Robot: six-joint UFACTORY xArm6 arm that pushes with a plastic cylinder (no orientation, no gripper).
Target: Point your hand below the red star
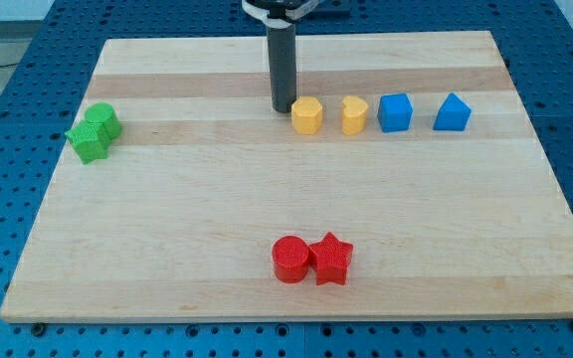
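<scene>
Resting my tip (284, 108) just left of the yellow hexagon (307, 115), far from the red star (332, 260); it's a bare rod with no claw to judge

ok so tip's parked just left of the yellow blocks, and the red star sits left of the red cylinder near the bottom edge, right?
Not quite. The camera view shows the red star to the right of the red cylinder, touching it, near the view's bottom edge. The rest holds: my tip stands just left of the yellow blocks.
</scene>
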